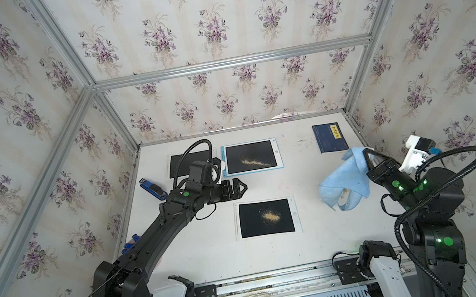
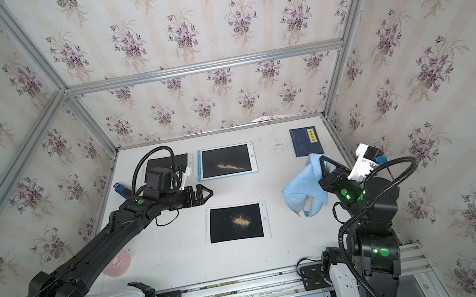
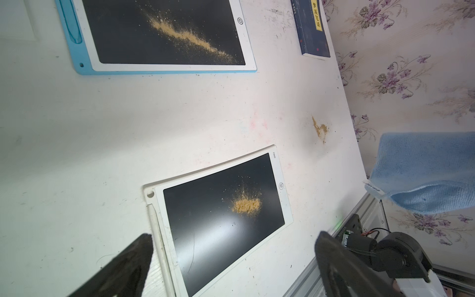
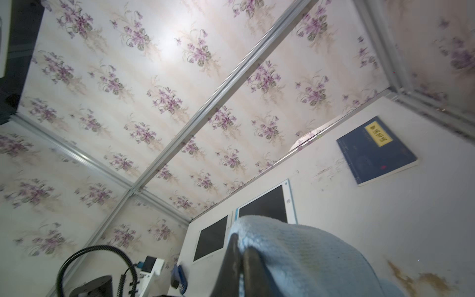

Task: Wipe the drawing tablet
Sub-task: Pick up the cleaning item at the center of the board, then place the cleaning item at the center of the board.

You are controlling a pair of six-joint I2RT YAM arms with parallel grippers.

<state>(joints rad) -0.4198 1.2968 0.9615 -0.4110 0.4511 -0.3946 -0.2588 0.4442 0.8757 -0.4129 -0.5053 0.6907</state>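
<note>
The right tool [image 1: 366,154] is pinching a blue cloth [image 1: 339,186] at frame right, with the dusted white drawing tablet [image 1: 266,218] lying lower-left of it, nearer the spread left tool [image 1: 241,188].

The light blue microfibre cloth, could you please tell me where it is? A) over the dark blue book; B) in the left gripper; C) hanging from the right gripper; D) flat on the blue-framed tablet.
C: the light blue microfibre cloth hangs from the shut right gripper; the open left gripper holds nothing.
</note>
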